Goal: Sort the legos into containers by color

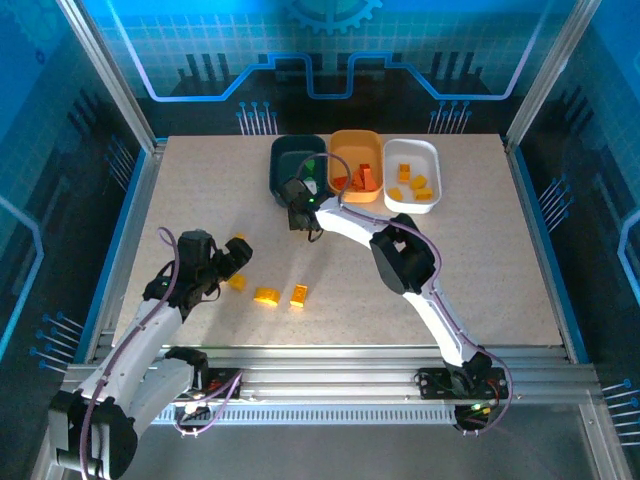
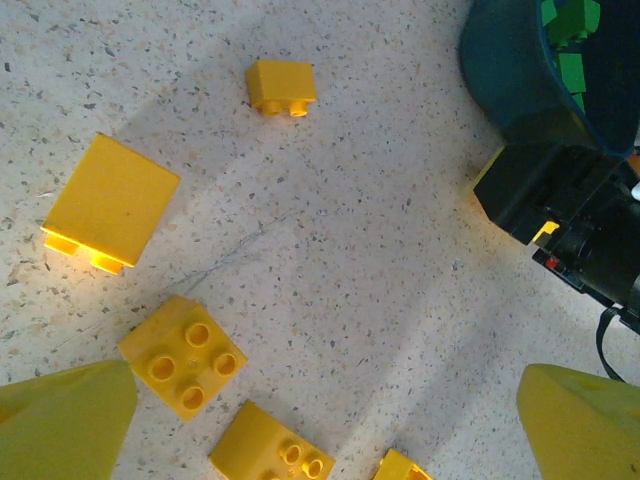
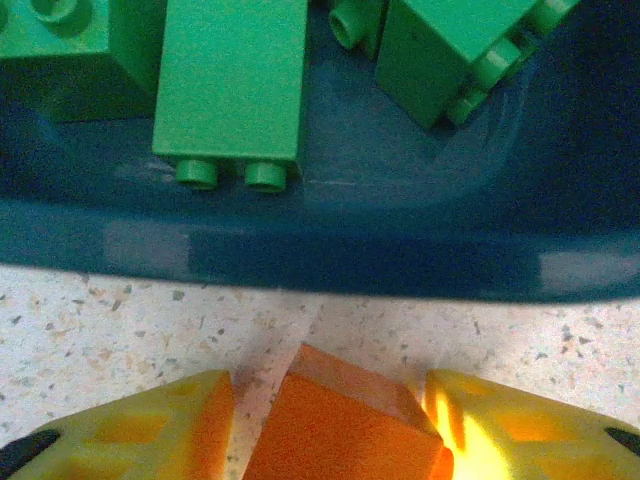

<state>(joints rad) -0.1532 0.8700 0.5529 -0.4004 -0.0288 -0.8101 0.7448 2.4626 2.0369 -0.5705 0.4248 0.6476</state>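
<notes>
The teal bin (image 3: 320,262) stands close ahead of the right hand (image 3: 322,420).

The top camera hangs above and behind the arm bases (image 1: 455,385), tilted steeply down toward the far side. It is far enough off to take in the whole bench (image 1: 480,280), with the three bins (image 1: 355,135) along the far edge. The left wrist camera rides close over the left middle of the bench, looking almost straight down past the yellow fingers (image 2: 70,420) of the left end effector (image 2: 325,415). The teal bin (image 2: 500,70) and the right end effector (image 2: 560,220) sit at the right edge of its view. The right wrist camera sits lower and nearer still, facing the teal bin's near wall from just in front. All three views share that bin and its green bricks (image 3: 230,90).
</notes>
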